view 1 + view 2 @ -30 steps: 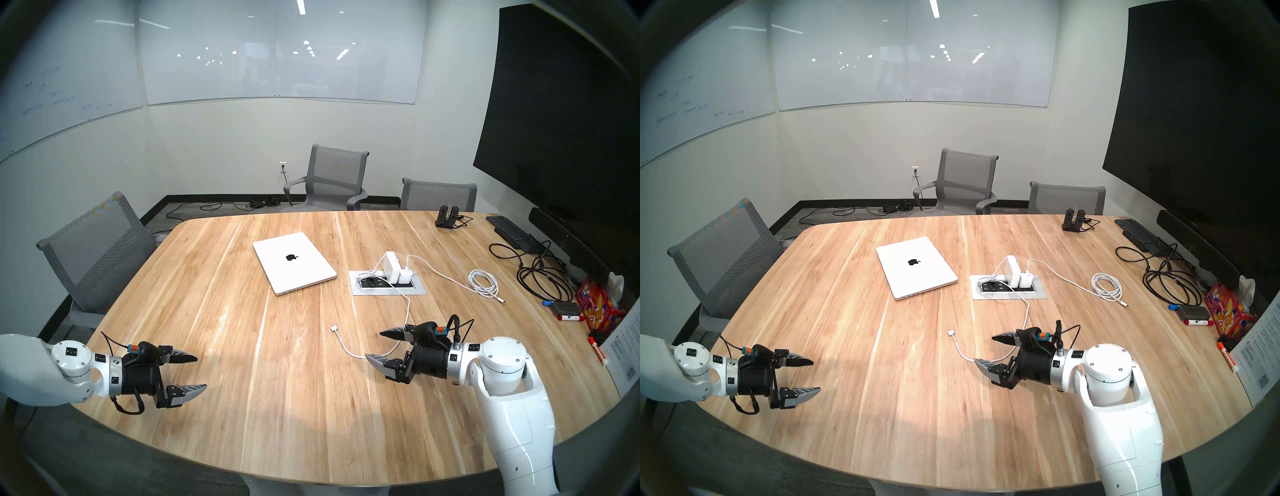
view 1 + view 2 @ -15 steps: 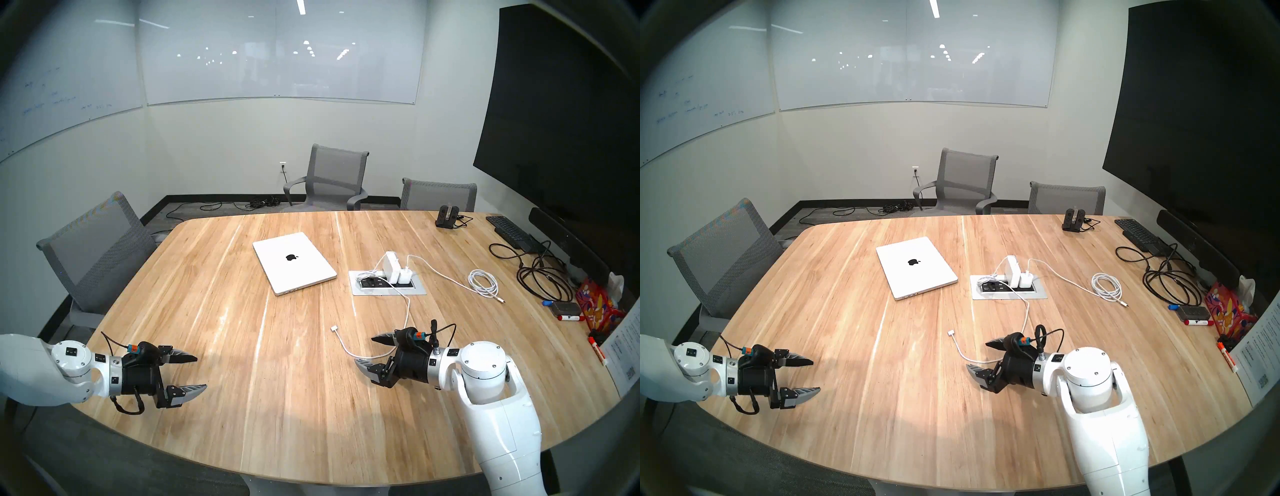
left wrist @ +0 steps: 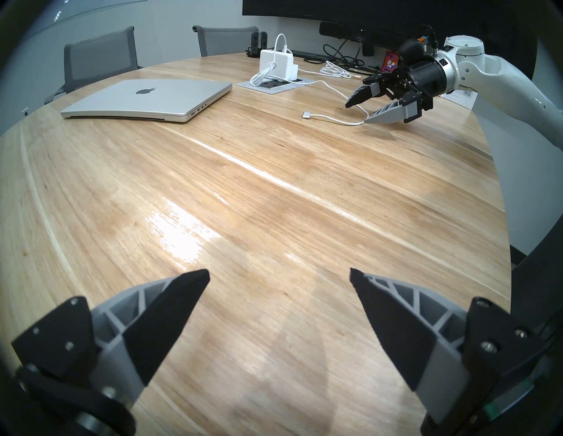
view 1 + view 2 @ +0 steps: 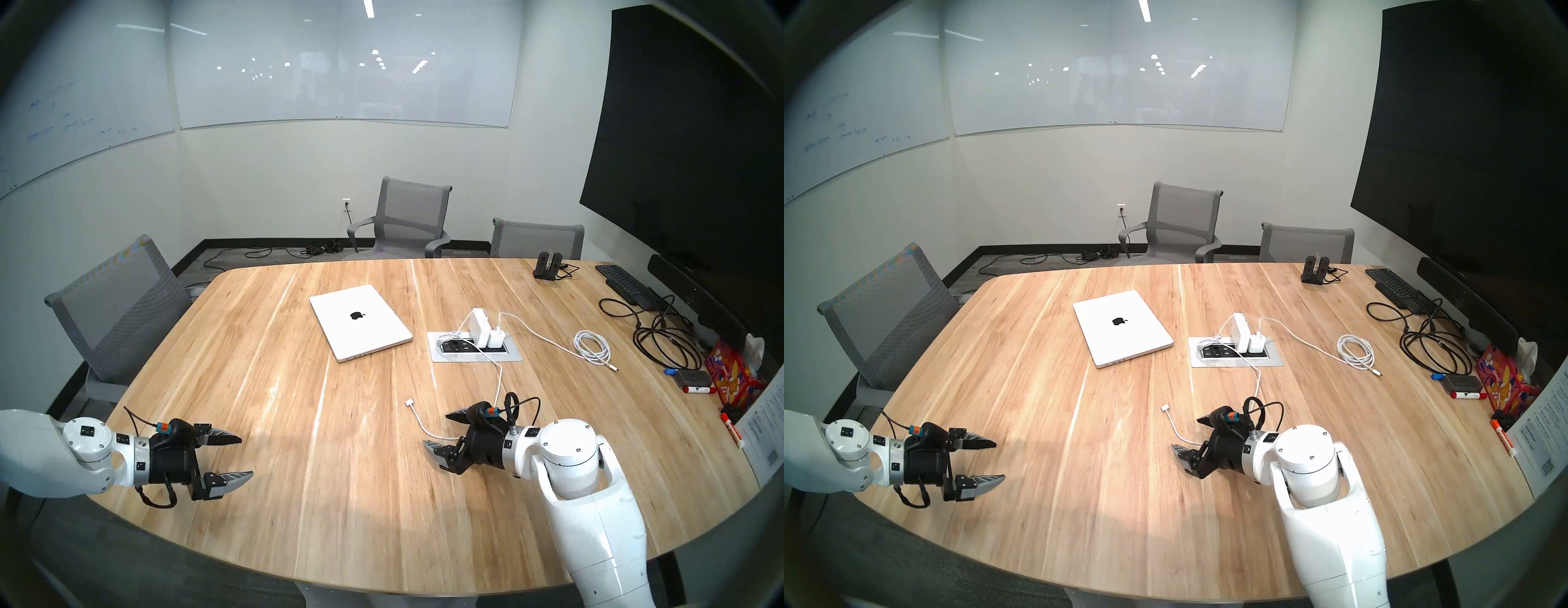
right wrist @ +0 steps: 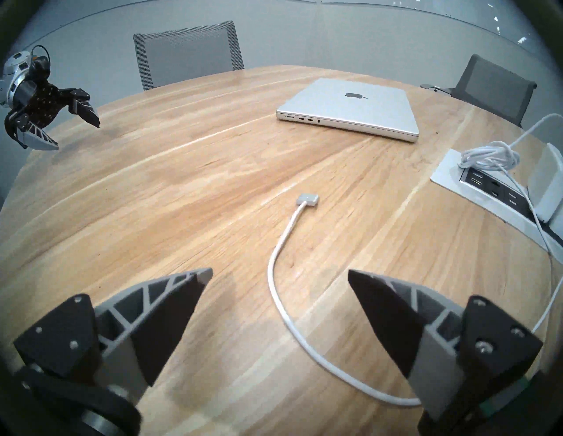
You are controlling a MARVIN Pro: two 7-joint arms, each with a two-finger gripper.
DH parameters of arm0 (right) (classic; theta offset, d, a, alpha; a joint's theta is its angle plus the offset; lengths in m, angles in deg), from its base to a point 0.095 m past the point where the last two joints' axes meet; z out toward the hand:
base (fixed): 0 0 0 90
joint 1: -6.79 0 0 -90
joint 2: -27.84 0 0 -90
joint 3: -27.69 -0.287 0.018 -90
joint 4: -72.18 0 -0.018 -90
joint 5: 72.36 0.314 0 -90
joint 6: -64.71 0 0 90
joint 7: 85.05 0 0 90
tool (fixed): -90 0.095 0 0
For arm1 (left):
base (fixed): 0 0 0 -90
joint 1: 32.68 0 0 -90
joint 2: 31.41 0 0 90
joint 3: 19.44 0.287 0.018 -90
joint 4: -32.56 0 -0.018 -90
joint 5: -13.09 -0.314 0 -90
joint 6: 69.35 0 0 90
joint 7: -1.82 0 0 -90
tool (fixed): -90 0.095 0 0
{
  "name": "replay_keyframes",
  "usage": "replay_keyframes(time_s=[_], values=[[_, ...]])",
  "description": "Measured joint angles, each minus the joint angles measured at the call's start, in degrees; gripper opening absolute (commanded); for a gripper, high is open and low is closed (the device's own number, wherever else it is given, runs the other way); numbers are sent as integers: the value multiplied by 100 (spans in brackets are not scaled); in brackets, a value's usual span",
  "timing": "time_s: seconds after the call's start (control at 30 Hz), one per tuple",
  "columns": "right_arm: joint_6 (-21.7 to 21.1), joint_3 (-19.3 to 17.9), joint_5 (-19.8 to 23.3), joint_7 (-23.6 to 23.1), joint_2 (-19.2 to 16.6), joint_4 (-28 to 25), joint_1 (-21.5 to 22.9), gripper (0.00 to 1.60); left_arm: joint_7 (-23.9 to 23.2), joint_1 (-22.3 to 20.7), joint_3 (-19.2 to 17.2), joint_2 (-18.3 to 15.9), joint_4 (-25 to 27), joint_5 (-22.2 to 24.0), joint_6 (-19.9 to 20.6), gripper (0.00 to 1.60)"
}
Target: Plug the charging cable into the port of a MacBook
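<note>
Right gripper (image 4: 445, 429) is spread wide, empty, low right in the head view, over a loop of the charging cable (image 4: 424, 426). Its connector lies on bare table (image 4: 297, 467); nothing between it and the closed MacBook (image 4: 360, 320) up center. Power box (image 4: 475, 346) sits right of the MacBook. Left gripper (image 4: 246, 456) is spread, empty, lower left.

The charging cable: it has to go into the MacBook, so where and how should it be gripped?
Probably at the flat connector, pinching its two long edges. It lies flat on the table, cord trailing toward the right gripper, so approach from above.
</note>
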State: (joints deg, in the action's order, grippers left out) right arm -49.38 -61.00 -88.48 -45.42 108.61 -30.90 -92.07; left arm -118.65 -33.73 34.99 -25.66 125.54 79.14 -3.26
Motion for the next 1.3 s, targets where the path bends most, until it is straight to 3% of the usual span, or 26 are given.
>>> replay_keyframes(time_s=[0.47, 0.9, 1.3], values=[[-185, 448, -443, 551, 339, 72, 138, 160, 0, 0, 1, 0, 0, 0, 0, 160], [-228, 512, -583, 1064, 671, 268, 167, 160, 0, 0, 1, 0, 0, 1, 0, 160], [-273, 555, -568, 1180, 772, 377, 192, 160, 0, 0, 1, 0, 0, 1, 0, 160]])
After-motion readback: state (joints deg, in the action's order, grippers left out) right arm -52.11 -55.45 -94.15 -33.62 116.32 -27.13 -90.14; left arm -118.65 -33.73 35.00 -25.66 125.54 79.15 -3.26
